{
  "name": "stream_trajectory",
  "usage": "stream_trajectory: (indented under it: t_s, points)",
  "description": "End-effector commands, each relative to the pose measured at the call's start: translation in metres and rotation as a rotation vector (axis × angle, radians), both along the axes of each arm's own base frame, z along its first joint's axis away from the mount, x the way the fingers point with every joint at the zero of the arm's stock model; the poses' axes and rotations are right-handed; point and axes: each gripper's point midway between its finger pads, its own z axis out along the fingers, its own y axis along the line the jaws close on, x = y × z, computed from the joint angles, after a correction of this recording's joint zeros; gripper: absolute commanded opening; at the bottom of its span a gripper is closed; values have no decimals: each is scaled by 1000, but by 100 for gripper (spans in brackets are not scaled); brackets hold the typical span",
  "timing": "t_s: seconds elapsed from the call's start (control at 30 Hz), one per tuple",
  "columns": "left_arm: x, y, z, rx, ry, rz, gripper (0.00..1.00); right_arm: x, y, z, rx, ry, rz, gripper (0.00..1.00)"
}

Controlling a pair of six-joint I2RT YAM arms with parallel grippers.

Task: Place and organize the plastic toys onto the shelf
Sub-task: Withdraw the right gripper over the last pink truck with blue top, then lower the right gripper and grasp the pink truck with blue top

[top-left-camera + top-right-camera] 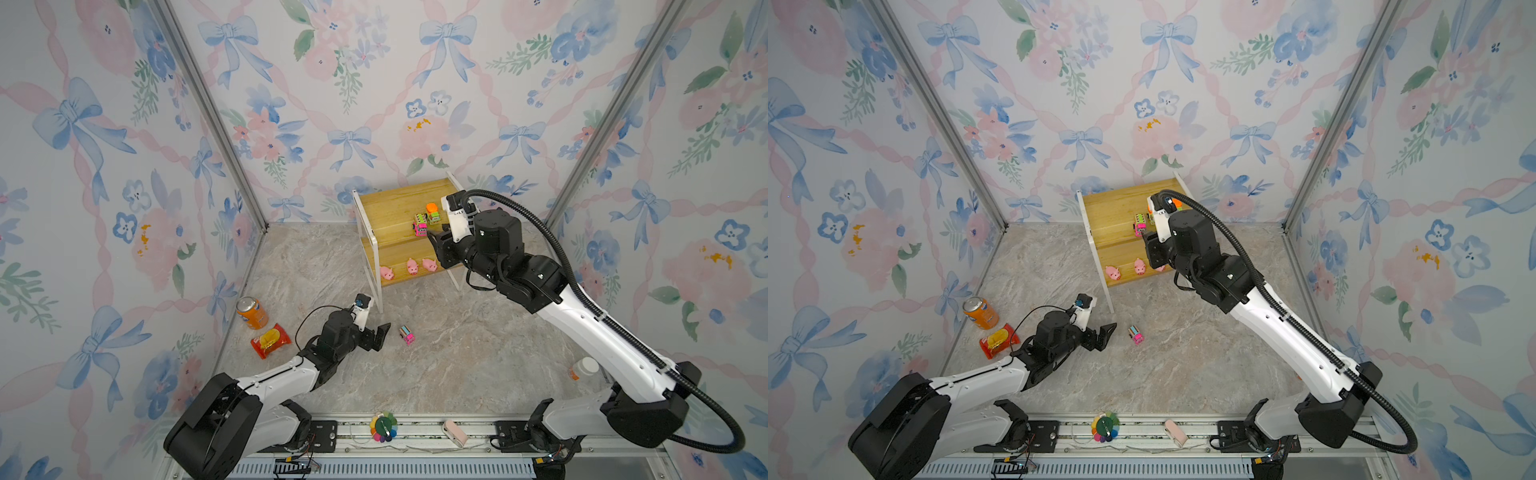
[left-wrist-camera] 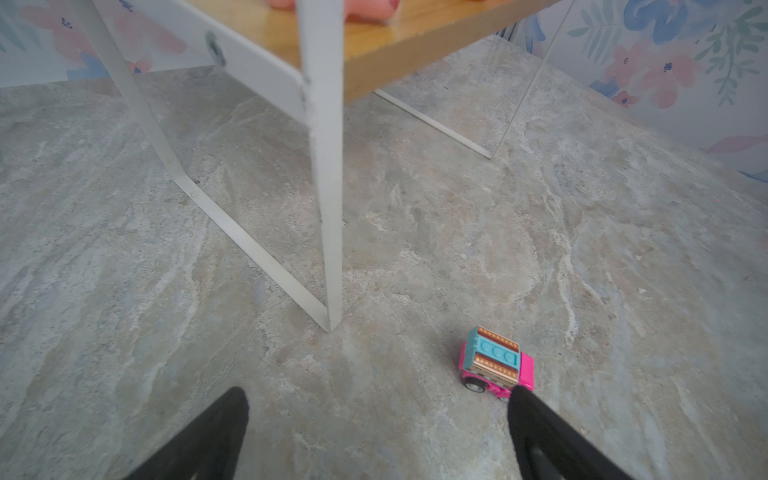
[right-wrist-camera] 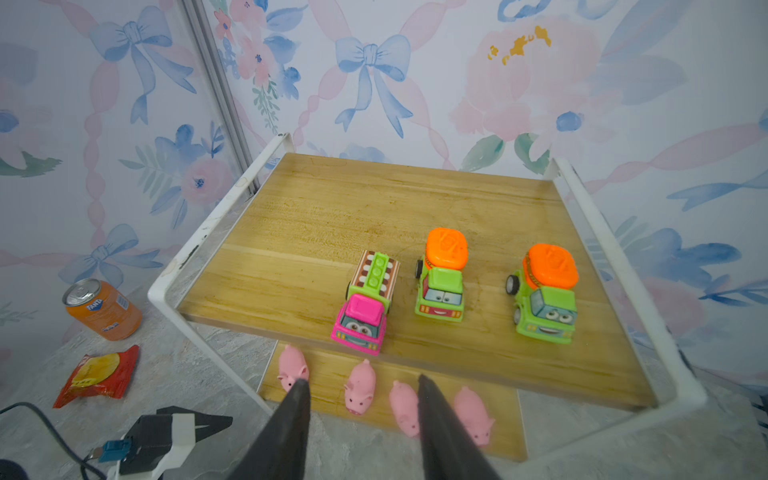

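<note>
The right gripper [image 3: 362,380] hung empty, jaws partly apart, at the front lip of the shelf [image 3: 332,216]. In a top view the shelved pink truck [image 1: 419,225] stood at its 11 o'clock beside 2 green trucks [image 3: 442,278], with 4 pink pigs [image 3: 360,386] on the board below. The stray pink truck [image 1: 407,334] sat on the marble table [image 2: 415,249] at 3 o'clock of the empty, wide-open left gripper [image 2: 376,390], outside its fingers rather than between them. Closing there would likely shove the wheeled toy away, and a careless pull-back by the right arm could roll the shelved pink truck off the edge.
</note>
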Motion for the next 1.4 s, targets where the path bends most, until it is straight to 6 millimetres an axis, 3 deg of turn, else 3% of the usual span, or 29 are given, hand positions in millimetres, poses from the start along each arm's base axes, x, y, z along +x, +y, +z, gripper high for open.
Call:
stream_trajectory:
  t_s: [0.0, 0.07, 0.3, 0.43, 0.73, 1.03, 1.27, 1.3, 1.37]
  points:
    - [-1, -2, 7, 1, -22, -15, 98, -22, -5, -24, 20, 90, 51, 49]
    - [-1, -1, 6, 3, -22, -10, 98, -34, -6, -52, -3, 154, 78, 51]
    - [-4, 1, 9, -5, -33, -9, 98, -99, 18, -185, -191, 359, 244, 59]
    - [-5, 1, 9, -7, -34, -14, 98, -121, 28, -239, -253, 391, 278, 61]
    - [-6, 1, 3, -2, -16, -14, 98, -117, 38, -295, -276, 411, 301, 61]
    - [-5, 4, 1, 7, -10, -2, 98, -76, 53, -319, -259, 460, 276, 58]
    - [-5, 6, 0, 13, -9, 11, 98, -62, 70, -333, -257, 489, 300, 56]
    - [-5, 7, -1, 15, -9, 13, 98, -61, 70, -345, -276, 510, 293, 56]
    - [-4, 7, -1, 17, -10, 14, 98, -58, 70, -351, -278, 520, 285, 56]
